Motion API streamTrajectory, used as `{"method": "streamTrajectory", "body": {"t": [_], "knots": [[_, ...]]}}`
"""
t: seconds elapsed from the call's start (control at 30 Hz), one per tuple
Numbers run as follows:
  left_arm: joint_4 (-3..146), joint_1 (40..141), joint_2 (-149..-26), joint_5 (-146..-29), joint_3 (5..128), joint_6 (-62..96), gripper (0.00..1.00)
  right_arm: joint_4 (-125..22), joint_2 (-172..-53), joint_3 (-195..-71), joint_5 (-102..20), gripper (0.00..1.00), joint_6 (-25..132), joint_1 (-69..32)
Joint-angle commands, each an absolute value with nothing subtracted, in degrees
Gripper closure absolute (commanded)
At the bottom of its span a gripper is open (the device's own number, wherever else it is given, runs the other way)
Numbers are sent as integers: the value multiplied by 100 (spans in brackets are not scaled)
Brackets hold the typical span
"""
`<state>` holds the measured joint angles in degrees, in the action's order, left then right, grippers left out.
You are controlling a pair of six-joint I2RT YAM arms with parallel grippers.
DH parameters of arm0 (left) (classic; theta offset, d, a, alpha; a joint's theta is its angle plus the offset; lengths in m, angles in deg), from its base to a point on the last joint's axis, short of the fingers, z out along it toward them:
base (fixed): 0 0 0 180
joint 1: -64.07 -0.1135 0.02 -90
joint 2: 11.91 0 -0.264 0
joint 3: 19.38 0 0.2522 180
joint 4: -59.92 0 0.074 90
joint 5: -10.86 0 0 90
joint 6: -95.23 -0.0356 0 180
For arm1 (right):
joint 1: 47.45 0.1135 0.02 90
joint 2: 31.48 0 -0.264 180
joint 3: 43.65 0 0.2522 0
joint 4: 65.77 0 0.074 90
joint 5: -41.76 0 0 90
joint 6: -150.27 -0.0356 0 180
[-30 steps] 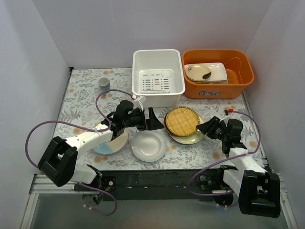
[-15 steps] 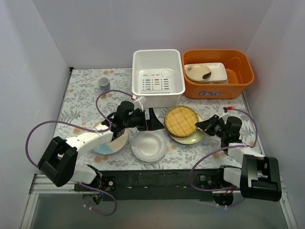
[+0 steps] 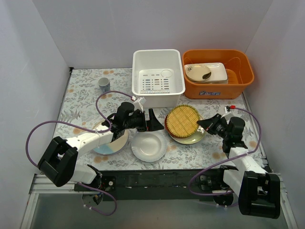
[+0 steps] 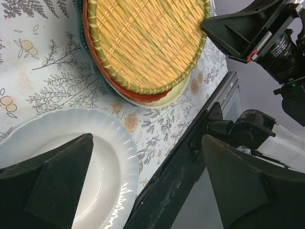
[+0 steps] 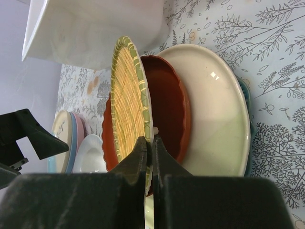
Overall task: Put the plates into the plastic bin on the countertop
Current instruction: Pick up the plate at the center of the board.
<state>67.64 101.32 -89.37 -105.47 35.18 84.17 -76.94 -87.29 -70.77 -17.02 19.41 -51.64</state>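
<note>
Inside the right hand (image 5: 149, 140), clamped narrow, sits the rim of the woven yellow plate (image 5: 128, 105).

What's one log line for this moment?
right gripper: shut on woven plate rim | left gripper: open near white plate | plastic bin: no plates

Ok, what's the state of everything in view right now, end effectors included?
woven plate: rim pinched, tilted up off the red-brown plate below it.
right end effector: shut on the woven plate's rim.
left end effector: open, holding nothing.
white plate: flat on the countertop, ungripped.
plastic bin: upright, empty.
orange tub: holds a rectangular dish with a bowl on it.
mug: upright.
</note>
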Motion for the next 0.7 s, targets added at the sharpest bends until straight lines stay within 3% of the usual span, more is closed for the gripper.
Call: {"method": "streamTrajectory", "body": {"t": [0.0,0.67], "knots": [[6744,10160,-8732,-10480,3508,8416,2,-7653,-8501,-7419,-1660,99,1967,-5220],[6446,10160,-8609,-10436,3402,8442,2,-7319,-7622,-7727,-1072,99,1450,-5272]]}}
